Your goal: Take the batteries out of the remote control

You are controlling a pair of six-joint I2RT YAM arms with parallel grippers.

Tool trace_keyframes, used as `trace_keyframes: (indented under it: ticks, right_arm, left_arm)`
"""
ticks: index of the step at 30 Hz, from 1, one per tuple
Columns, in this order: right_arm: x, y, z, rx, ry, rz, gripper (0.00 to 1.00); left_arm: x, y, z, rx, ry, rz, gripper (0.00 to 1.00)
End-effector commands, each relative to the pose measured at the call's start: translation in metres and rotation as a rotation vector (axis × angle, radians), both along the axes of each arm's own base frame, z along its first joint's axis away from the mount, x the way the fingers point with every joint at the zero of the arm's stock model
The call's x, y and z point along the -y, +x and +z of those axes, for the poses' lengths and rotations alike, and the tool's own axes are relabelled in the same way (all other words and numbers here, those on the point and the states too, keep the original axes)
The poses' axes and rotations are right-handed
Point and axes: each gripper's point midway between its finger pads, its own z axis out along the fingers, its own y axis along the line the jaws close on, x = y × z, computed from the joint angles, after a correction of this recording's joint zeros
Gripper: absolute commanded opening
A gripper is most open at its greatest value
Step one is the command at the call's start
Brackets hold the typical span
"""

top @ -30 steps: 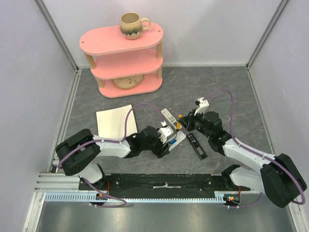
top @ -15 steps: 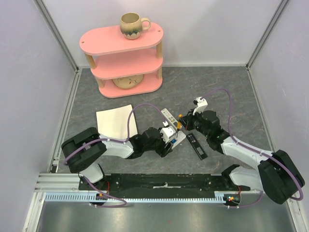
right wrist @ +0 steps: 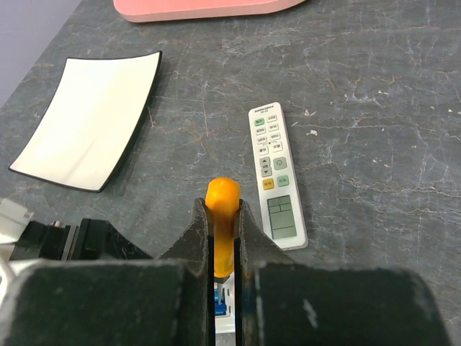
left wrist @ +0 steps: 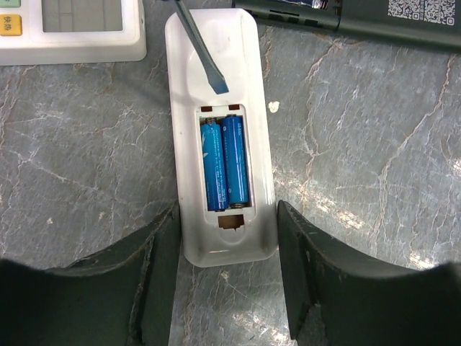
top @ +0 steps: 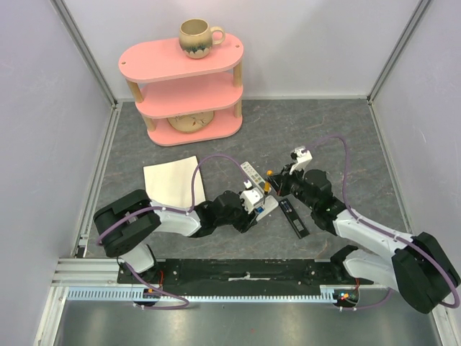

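Observation:
The white remote control lies back up with its battery bay open. Two blue batteries sit side by side in the bay. My left gripper has one finger against each side of the remote's near end. My right gripper is shut on the orange handle of a small screwdriver. The screwdriver's blade hovers above the remote just beyond the bay. In the top view both grippers meet at the remote, the left gripper below it and the right gripper above.
A second white remote with buttons up lies just beyond. A long black strip lies to the right. A white sheet lies to the left. A pink shelf with a mug stands at the back.
My left gripper and the white remote have shifted slightly to the right. My right gripper with the screwdriver has barely moved.

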Motion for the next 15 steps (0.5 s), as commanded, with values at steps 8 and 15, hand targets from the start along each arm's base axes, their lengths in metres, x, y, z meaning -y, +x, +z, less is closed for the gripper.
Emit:
trace_keyframes:
  ticks: [8, 15]
  right_arm:
    - [0.003, -0.012, 0.017, 0.167, 0.061, 0.008, 0.0]
    - [0.006, -0.014, 0.014, 0.182, 0.041, 0.006, 0.0]
  left_arm:
    - [-0.019, -0.012, -0.033, -0.087, 0.117, 0.024, 0.31]
    - [-0.019, -0.011, -0.033, -0.086, 0.117, 0.027, 0.3]
